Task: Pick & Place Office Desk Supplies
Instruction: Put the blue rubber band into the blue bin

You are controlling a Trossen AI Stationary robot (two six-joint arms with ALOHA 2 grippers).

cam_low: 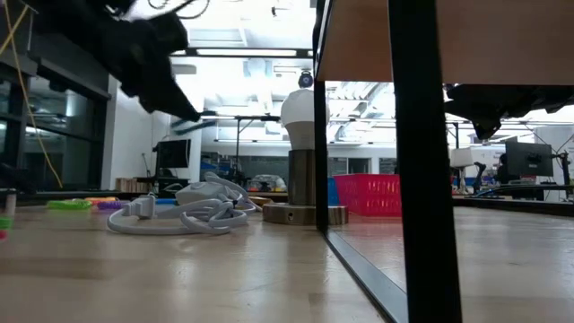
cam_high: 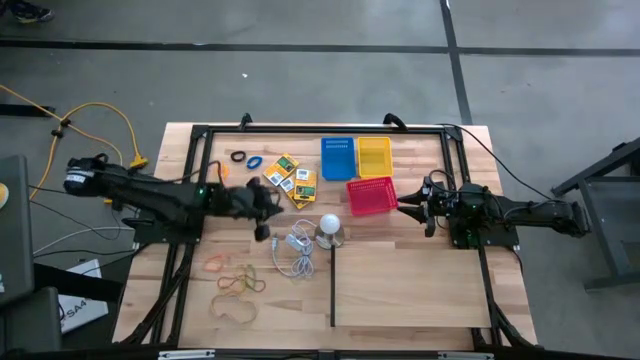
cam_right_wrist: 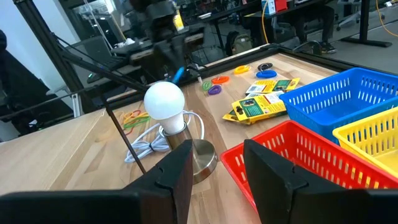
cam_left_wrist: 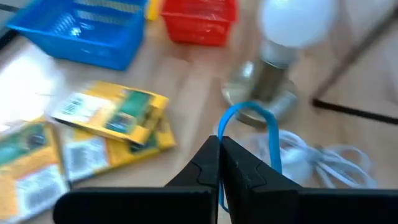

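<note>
My left gripper [cam_left_wrist: 219, 163] is shut on a thin blue band [cam_left_wrist: 249, 121], raised above the table near the yellow-and-green packets [cam_high: 291, 178] and left of the white bulb [cam_high: 330, 226]. In the low view it hangs well above the wood [cam_low: 170, 94]. Blue and black rings [cam_high: 247, 159] lie flat beyond the packets. Tan, red and green rubber bands [cam_high: 236, 285] lie near the front left. My right gripper [cam_right_wrist: 217, 168] is open, hovering by the red basket [cam_high: 371, 195] and touching nothing. My left gripper pinches the blue band between its two shut fingers at one side of the loop [cam_left_wrist: 221, 146]. The rest of the loop stands out past the fingertips [cam_left_wrist: 225, 152], lifted clear of the table. Seen from the right wrist view, the band [cam_right_wrist: 178, 74] pokes out below the gripper.
Blue [cam_high: 337, 157], yellow [cam_high: 374, 155] and red baskets stand in a group at the far middle. A coiled white cord [cam_high: 295, 250] lies beside the bulb's silvery base. A thin black frame [cam_high: 332, 285] bounds a raised board at the front right.
</note>
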